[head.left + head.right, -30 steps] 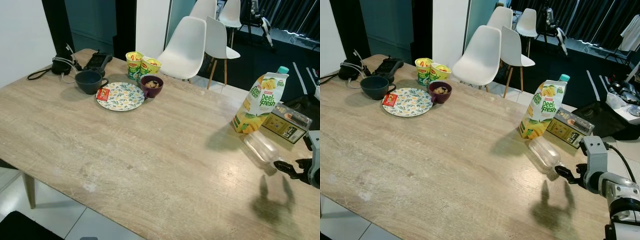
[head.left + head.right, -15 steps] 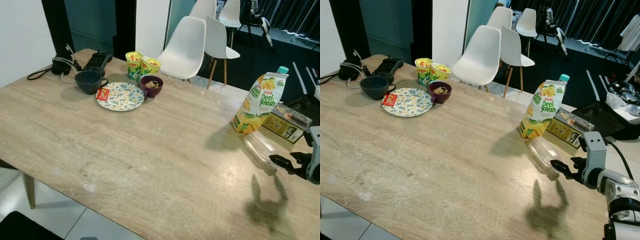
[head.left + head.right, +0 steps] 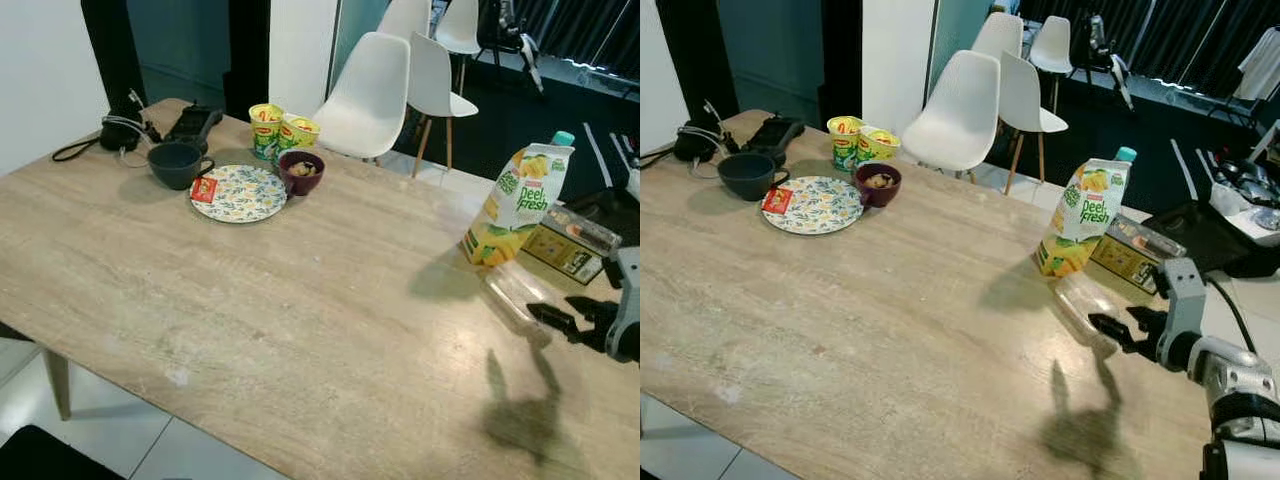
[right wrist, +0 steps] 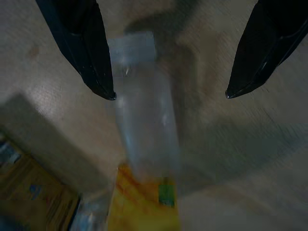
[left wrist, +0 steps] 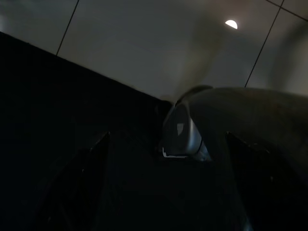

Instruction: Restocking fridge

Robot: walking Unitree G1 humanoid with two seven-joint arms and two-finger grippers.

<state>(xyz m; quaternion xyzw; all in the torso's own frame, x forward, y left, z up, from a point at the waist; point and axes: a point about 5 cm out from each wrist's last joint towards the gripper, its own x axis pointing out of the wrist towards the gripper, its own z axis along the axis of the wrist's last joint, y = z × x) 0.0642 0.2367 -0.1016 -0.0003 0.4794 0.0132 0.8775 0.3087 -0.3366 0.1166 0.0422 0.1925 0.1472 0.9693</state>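
A clear plastic bottle [image 3: 513, 290] lies on its side on the wooden table [image 3: 300, 300], just in front of a yellow Peel Fresh juice carton [image 3: 518, 205] that stands upright. My right gripper [image 3: 1110, 328] hovers low over the table at the bottle's near end, open, with nothing held. In the right wrist view the blurred bottle [image 4: 144, 115] lies between the two spread black fingers [image 4: 82, 43], with the carton [image 4: 142, 204] beyond it. My left gripper [image 5: 167, 134] hangs idle in the dark over floor tiles, its dim fingers apart.
A dark and yellow box [image 3: 572, 245] lies behind the carton near the table's right edge. At the far left stand a patterned plate [image 3: 238, 192], a dark mug [image 3: 172, 163], a maroon bowl [image 3: 301, 171] and two cup noodles [image 3: 280, 132]. White chairs [image 3: 370, 85] stand behind.
My right gripper has moved up and to the left across the table, closer to the lying bottle, and its shadow has followed. The bottle and carton have stayed put.
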